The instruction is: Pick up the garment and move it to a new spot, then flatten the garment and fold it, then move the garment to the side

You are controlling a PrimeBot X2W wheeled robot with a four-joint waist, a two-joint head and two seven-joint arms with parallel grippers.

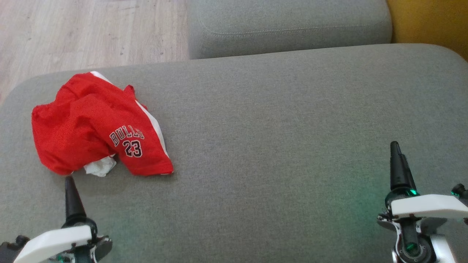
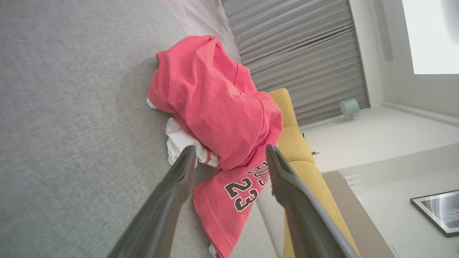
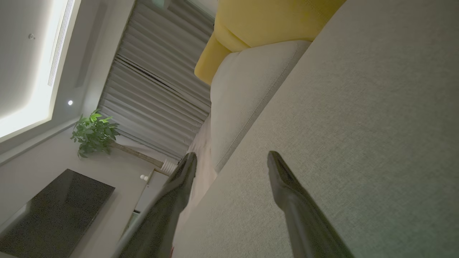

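Head view: the crumpled red cloth garment marked 23 lies left on the grey sofa seat; left wrist view: left gripper spread apart beside it; right wrist view: right gripper spread apart, green leafy plant far off.

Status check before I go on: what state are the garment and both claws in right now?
red garment: crumpled in a heap on the grey cushion, not flattened, not folded, not held.
left claw: open, empty, pointing at the garment from close by.
right claw: open, empty, above bare cushion, well apart from the garment.
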